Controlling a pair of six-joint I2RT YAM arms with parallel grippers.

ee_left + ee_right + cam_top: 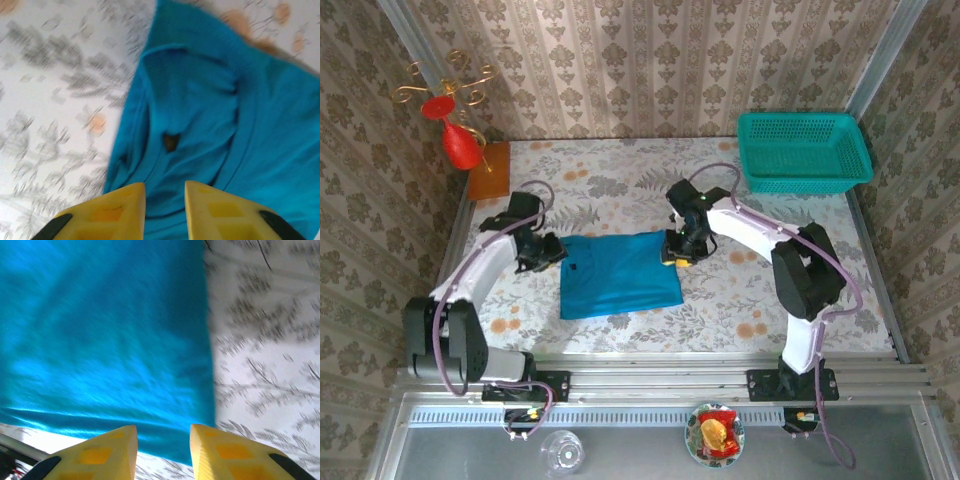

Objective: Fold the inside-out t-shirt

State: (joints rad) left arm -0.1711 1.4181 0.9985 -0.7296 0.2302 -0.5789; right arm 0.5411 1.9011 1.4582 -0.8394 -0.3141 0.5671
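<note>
The inside-out t-shirt (618,275) lies folded into a flat blue rectangle on the flowered table. My left gripper (548,252) hangs at its upper left corner, open, with bare cloth showing between the yellow fingers (112,212); the neck opening and a small dark tag (170,142) lie just ahead of it. My right gripper (677,252) is at the shirt's upper right corner, open too. Below its fingertips (220,452) runs the shirt's edge (200,390), and nothing is pinched between them.
A teal mesh basket (804,150) stands at the back right. A gold stand with red ornaments (455,120) on an orange block sits at the back left. A metal rail (660,372) runs along the table's near edge.
</note>
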